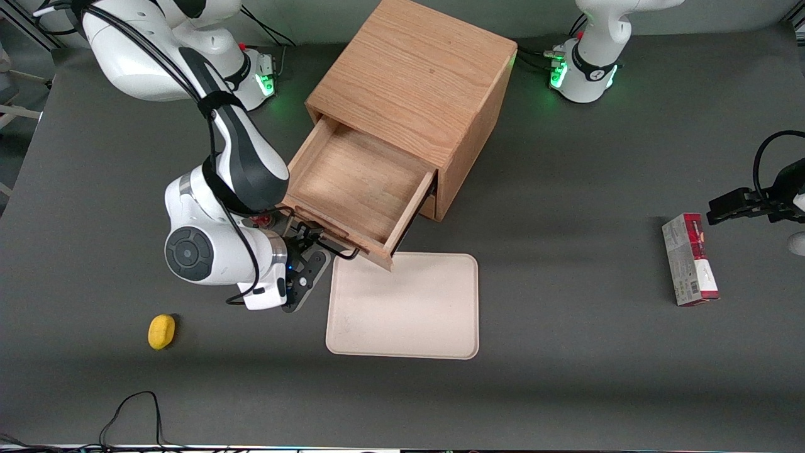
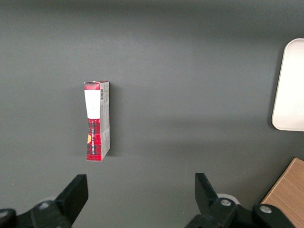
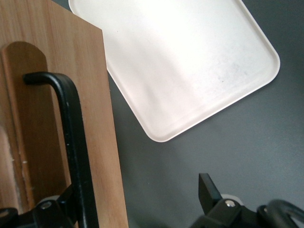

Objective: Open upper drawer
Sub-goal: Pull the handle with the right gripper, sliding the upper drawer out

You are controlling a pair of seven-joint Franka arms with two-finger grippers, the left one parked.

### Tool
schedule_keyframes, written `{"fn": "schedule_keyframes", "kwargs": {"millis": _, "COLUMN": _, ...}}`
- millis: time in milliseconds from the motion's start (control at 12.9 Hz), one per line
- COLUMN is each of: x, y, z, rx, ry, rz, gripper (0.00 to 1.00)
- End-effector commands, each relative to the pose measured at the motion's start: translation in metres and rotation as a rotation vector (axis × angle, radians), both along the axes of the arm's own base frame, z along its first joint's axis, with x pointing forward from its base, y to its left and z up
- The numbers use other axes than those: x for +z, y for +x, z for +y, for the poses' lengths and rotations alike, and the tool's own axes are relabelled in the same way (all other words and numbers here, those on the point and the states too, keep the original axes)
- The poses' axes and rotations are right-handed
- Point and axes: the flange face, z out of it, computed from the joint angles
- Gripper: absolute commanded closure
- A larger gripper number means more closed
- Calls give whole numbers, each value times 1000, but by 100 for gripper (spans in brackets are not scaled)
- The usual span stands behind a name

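Observation:
The upper drawer [image 1: 352,189] stands pulled far out of the oak cabinet [image 1: 415,82], and its shallow tray body is bare inside. Its black wire handle [image 1: 327,242] runs along the drawer front, nearest the front camera. My gripper [image 1: 312,251] is at the handle, at the end toward the working arm. In the right wrist view the gripper [image 3: 140,199] is open: one finger [image 3: 66,202] sits against the handle bar [image 3: 71,133] on the drawer front [image 3: 38,109], and the other finger [image 3: 207,190] hangs over bare table. The bottom drawer is hidden under the upper one.
A cream tray [image 1: 405,308] lies flat on the table just in front of the open drawer, and shows in the right wrist view [image 3: 180,61]. A small yellow object [image 1: 161,331] lies toward the working arm's end. A red and white box [image 1: 690,258] lies toward the parked arm's end.

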Motion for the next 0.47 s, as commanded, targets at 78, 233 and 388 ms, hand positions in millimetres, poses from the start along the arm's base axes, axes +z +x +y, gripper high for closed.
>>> {"fn": "schedule_keyframes", "kwargs": {"millis": 78, "x": 0, "y": 22, "z": -10, "rx": 0, "ry": 25, "rz": -38, "gripper": 0}}
{"fn": "schedule_keyframes", "kwargs": {"millis": 233, "x": -1, "y": 27, "z": -17, "rx": -11, "ry": 28, "rz": -42, "gripper": 0}}
{"fn": "schedule_keyframes", "kwargs": {"millis": 388, "x": 0, "y": 30, "z": -22, "rx": -22, "ry": 33, "rz": -49, "gripper": 0}}
